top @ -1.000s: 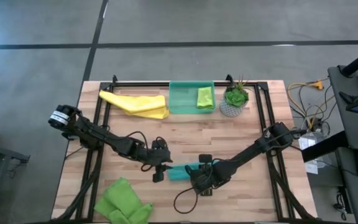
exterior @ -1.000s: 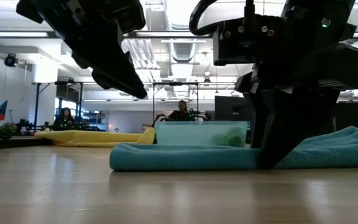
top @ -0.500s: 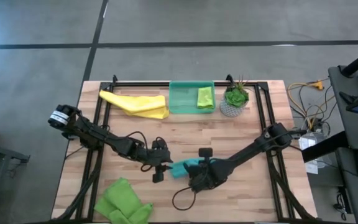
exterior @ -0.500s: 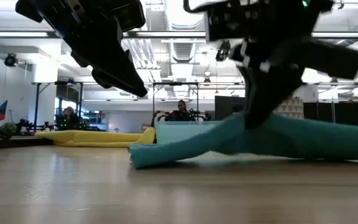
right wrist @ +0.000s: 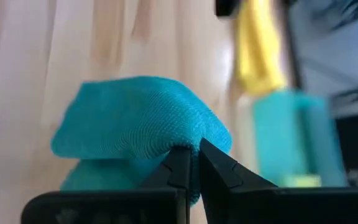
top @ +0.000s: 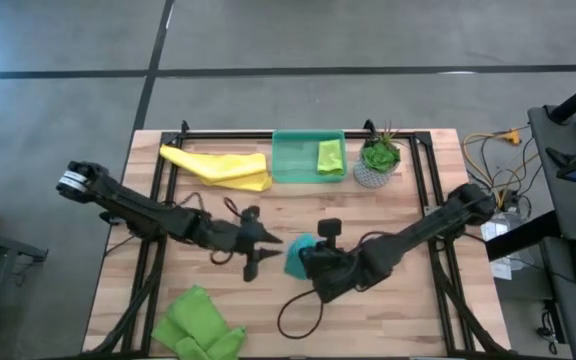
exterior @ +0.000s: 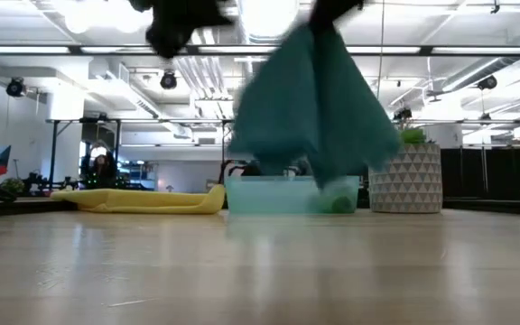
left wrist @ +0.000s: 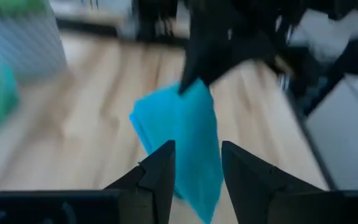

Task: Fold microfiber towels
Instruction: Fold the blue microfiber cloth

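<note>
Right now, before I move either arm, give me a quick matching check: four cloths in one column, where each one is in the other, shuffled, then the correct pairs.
Things:
1. teal towel
2. yellow towel
3. folded green towel
4. loose green towel

Places:
A. inside the green tray
B. near edge of the table, left side
C. hanging off the table, pinched by the right gripper
D. far side of the table, left of the tray

Pairs: 1-C, 2-D, 3-A, 4-B

Teal towel [left wrist: 188,146] hangs beyond the left pincer [left wrist: 196,163] — fingers apart.
</note>
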`<state>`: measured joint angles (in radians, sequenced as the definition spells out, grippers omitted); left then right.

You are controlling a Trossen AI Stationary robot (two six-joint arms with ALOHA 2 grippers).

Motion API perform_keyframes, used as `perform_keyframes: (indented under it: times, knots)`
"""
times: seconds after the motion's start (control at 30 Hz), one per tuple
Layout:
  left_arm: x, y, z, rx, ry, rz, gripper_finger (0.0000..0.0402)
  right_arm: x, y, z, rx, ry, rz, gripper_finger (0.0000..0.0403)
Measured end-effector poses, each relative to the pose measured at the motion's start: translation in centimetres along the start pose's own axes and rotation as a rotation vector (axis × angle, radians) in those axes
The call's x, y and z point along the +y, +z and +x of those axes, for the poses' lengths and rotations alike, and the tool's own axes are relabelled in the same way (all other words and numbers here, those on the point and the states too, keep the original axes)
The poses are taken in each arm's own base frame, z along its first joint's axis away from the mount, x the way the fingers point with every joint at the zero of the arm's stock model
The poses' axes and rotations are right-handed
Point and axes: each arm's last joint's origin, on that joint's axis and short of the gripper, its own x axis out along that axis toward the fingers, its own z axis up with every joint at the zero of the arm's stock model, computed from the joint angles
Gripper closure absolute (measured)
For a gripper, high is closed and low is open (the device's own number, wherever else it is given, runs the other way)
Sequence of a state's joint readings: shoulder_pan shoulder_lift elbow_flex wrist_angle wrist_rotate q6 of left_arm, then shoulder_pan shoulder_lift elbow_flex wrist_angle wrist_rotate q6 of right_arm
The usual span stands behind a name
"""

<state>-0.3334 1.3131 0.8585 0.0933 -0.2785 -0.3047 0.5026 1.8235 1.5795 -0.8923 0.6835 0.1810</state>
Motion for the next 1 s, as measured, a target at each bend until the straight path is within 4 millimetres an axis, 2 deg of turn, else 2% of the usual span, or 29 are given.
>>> perform_keyframes:
  times: [0.2,0.47,0.57,0.83,1.0]
  knots:
    - [1.0,4.8,-4.6,-0.283,-0.022,-0.022,0.0286,-1.7,2.4,-3.6,-0.274,-0.09,-0.082,0.039]
    - [1.8,8.3,-9.8,-0.532,-0.098,-0.08,0.0286,-2.8,5.8,-5.8,-0.503,-0.259,-0.19,0.0391]
    - [1.6,9.0,-10.6,-0.546,-0.197,-0.091,0.0286,-3.2,6.8,-6.1,-0.566,-0.258,-0.2,0.0391]
    - [1.7,9.1,-10.2,-0.502,-0.353,-0.112,0.0285,-4.1,9.2,-7.7,-0.694,-0.215,-0.213,0.0391]
    - [1.5,9.3,-9.7,-0.519,-0.409,-0.087,0.0247,-4.5,10.1,-8.5,-0.734,-0.204,-0.205,0.0391]
